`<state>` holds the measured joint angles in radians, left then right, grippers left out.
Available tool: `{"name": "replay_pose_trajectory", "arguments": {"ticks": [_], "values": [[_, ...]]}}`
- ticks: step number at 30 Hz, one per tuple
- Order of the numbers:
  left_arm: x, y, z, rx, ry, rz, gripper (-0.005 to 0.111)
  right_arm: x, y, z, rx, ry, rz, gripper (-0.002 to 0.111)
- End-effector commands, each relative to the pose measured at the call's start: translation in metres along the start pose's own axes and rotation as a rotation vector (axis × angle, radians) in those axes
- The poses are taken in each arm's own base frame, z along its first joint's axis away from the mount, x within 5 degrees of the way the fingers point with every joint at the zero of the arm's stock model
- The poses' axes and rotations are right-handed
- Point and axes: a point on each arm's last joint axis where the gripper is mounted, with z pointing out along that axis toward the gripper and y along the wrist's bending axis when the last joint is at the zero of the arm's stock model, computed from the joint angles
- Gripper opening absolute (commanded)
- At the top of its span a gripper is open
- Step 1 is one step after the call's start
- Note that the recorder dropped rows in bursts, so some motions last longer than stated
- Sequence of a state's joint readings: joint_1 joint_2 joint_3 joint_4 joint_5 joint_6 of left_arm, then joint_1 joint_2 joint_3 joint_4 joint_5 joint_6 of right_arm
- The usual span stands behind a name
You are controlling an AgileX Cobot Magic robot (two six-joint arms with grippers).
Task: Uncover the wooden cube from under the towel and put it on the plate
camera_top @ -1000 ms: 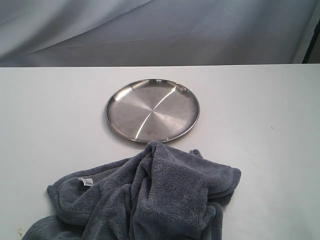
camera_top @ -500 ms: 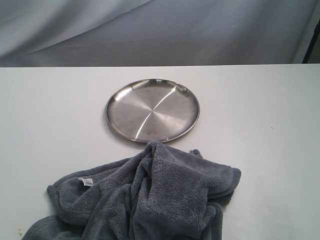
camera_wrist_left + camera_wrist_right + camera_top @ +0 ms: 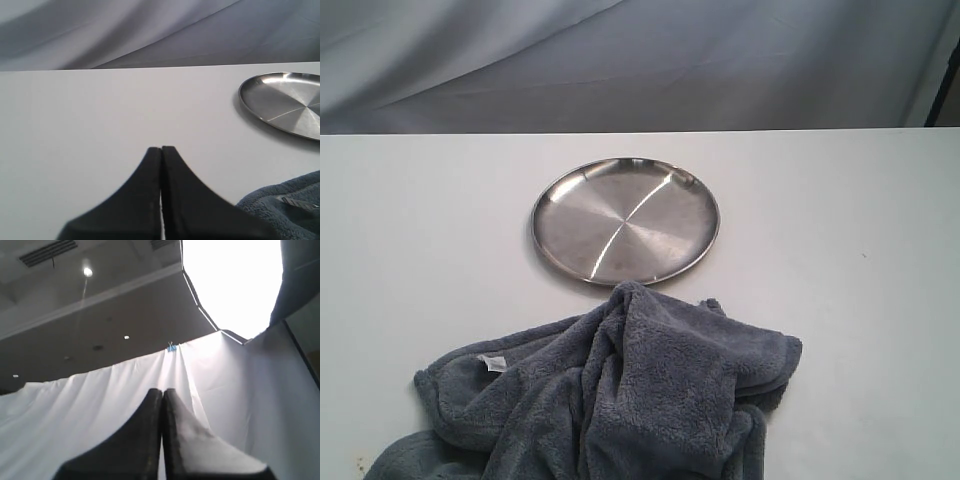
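Observation:
The dark grey fluffy towel (image 3: 620, 400) lies bunched at the table's near edge, its white label (image 3: 492, 362) showing on the left. The wooden cube is hidden; no part of it shows. Just beyond the towel sits the round silver plate (image 3: 625, 220), bare. Neither gripper appears in the exterior view. My left gripper (image 3: 161, 148) is shut with nothing in it, hovering over bare table, with the plate (image 3: 282, 102) and a towel corner (image 3: 285, 207) off to one side. My right gripper (image 3: 162, 391) is shut and empty, pointing up at the white backdrop.
The white table (image 3: 840, 260) runs wide on both sides of the plate. A grey-white curtain (image 3: 640, 60) hangs behind its far edge. In the right wrist view a ceiling and a bright light panel (image 3: 230, 280) show above the curtain.

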<state>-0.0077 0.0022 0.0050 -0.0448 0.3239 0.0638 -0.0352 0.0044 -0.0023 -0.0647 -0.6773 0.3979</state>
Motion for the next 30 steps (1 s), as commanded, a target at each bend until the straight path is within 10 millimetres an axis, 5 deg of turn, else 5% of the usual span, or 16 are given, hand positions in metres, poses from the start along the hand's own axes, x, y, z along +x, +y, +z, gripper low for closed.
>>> {"name": "replay_pose_trajectory", "arguments": {"ticks": [1,6,11,16,23,30], "values": [[-0.003,0.0,-0.001,-0.003,-0.019,-0.005,0.0,-0.003,0.006,0.006,-0.039,0.074,-0.054,0.0],[-0.003,0.0,-0.001,-0.003,-0.019,-0.005,0.0,-0.022,0.01,0.029,0.066,0.363,-0.117,0.0],[-0.003,0.0,-0.001,-0.003,-0.019,-0.005,0.0,-0.021,0.024,0.064,-0.093,0.496,-0.117,0.0],[-0.003,0.0,-0.001,-0.003,-0.019,-0.005,0.0,0.027,0.033,0.099,-0.245,0.896,0.034,0.0],[-0.003,0.0,-0.001,-0.003,-0.019,-0.005,0.0,0.078,0.045,0.124,-0.49,1.205,0.259,0.0],[-0.003,0.0,-0.001,-0.003,-0.019,-0.005,0.0,0.092,0.046,0.125,-0.56,1.263,0.303,0.0]]}}
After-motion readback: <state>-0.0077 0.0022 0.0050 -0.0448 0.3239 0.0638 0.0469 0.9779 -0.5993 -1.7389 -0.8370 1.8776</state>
